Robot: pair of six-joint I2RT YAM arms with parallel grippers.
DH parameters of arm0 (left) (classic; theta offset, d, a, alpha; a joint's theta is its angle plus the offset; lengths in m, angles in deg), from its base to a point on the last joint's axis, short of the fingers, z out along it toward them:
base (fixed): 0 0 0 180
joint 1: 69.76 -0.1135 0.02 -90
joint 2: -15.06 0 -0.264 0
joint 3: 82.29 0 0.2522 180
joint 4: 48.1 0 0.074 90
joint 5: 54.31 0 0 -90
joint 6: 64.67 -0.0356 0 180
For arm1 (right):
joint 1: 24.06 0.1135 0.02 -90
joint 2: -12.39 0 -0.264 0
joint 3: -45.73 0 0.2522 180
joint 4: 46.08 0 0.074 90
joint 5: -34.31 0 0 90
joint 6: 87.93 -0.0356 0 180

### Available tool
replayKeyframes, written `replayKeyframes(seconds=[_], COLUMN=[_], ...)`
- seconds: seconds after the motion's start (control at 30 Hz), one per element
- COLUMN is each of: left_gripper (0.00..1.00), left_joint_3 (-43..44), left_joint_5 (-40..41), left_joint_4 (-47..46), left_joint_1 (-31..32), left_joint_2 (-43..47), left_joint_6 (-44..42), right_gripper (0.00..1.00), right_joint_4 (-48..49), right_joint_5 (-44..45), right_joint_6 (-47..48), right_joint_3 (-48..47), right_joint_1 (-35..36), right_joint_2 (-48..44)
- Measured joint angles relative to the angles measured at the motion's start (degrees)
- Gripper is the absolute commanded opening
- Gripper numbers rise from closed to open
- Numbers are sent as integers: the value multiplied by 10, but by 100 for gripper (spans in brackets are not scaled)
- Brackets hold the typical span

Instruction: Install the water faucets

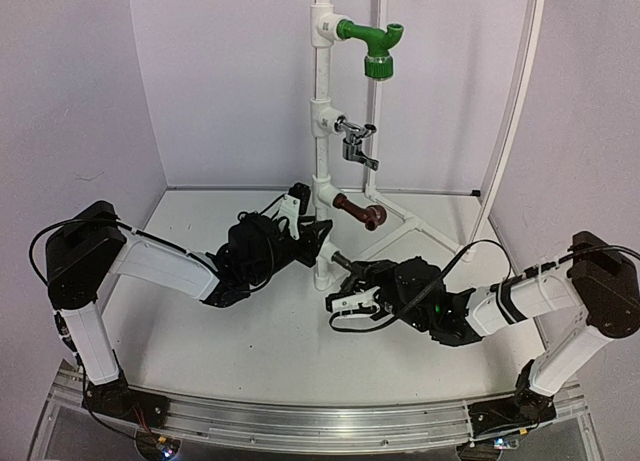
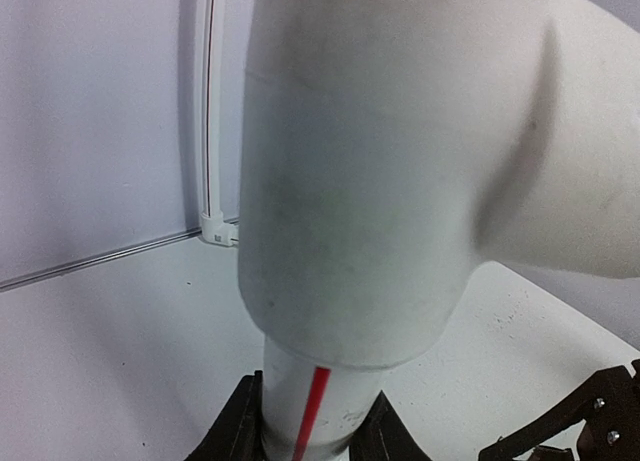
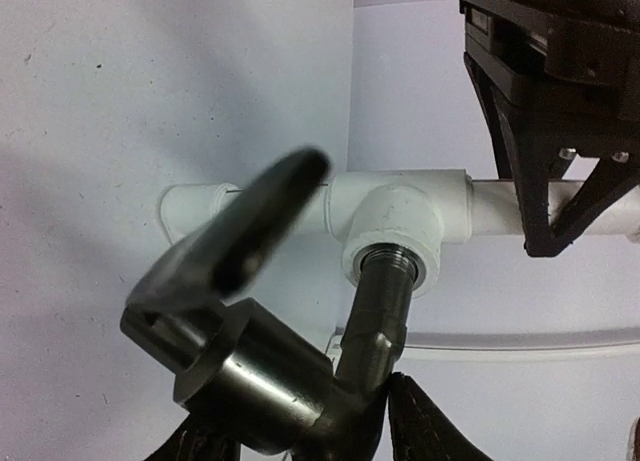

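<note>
You can read no text or number anywhere. The white pipe between your left gripper's fingers carries faint marks beside a red stripe, too blurred to read.

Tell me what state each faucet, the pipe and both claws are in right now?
white pipe, upright, clamped low down.
green faucet, mounted, topmost.
silver faucet, mounted, second down.
brown faucet, mounted, third down.
dark faucet, threaded end entering the pipe's lowest outlet, tilted.
left gripper, shut on white pipe.
right gripper, fingers flanking dark faucet; grip unclear.
</note>
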Motion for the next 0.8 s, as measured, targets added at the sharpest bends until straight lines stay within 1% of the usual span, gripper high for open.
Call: replayKeyframes(seconds=[0.13, 0.2, 0.4, 0.53, 0.6, 0.63, 0.8], left_gripper=[0, 0, 0, 0, 0, 0, 0], left_joint_3=[0, 0, 0, 0, 0, 0, 0], left_joint_5=[0, 0, -5, -7, -11, -14, -26], left_joint_4=[0, 1, 1, 3, 5, 6, 7], left_joint_1=[0, 0, 2, 6, 8, 8, 9], left_joint_2=[0, 0, 1, 2, 3, 3, 3], left_joint_6=[0, 0, -3, -9, -12, -14, -17], right_gripper=[28, 24, 16, 15, 19, 20, 16], right_joint_4=[28, 38, 75, 100, 111, 116, 137], right_joint_5=[-1, 0, -19, -35, -47, -52, -84], right_joint_6=[-89, -140, -349, -455, -510, -537, -712], right_joint_3=[13, 19, 48, 68, 76, 80, 93], right_joint_1=[-3, -5, -13, -12, -12, -12, -11], right_joint_2=[0, -1, -1, 0, 0, 0, -1])
